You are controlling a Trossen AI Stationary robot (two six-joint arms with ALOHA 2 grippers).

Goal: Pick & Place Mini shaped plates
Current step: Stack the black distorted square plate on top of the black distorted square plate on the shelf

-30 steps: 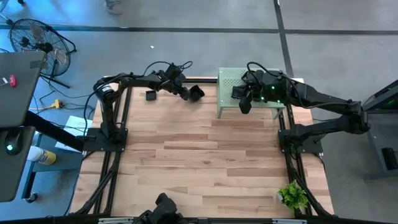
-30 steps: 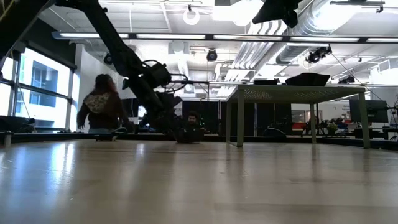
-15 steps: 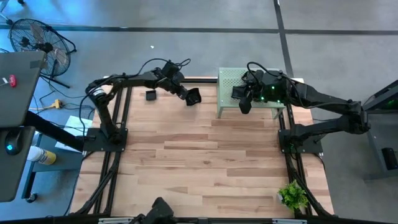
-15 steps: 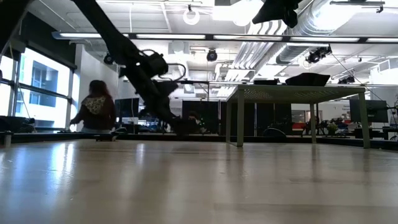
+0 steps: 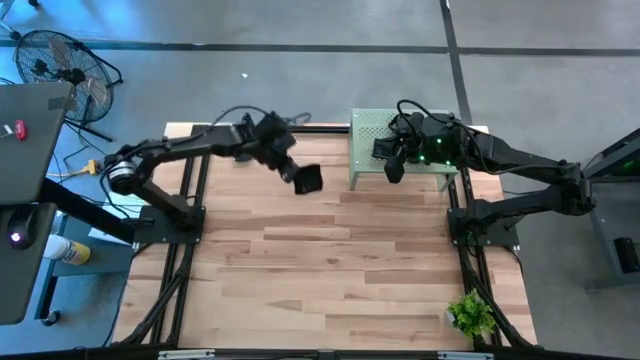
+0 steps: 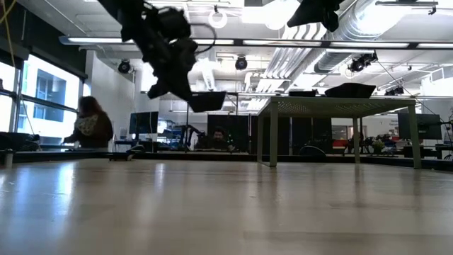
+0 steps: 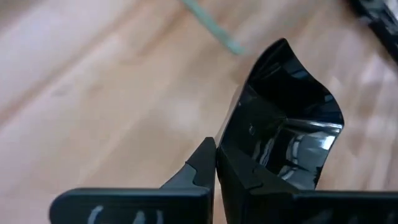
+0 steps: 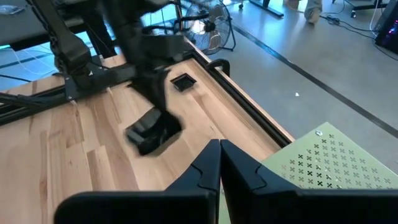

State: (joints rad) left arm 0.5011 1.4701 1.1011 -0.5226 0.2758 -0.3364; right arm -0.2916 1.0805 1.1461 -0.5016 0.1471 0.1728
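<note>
High view: the left gripper [image 5: 303,177] holds a black plate [image 5: 309,179] over the table [image 5: 330,260], just beside the green stand [image 5: 368,135]. The right gripper [image 5: 392,166] hangs over the stand.

Low view: the held plate [image 6: 207,101] hangs well above the tabletop, left of the stand [image 6: 340,106].

Left wrist view: the fingers [image 7: 205,163] are pinched on the glossy plate's [image 7: 287,118] rim.

Right wrist view: the right gripper's [image 8: 219,160] fingers are pressed together, holding nothing. A second plate [image 8: 182,82] lies on the table's far edge.
</note>
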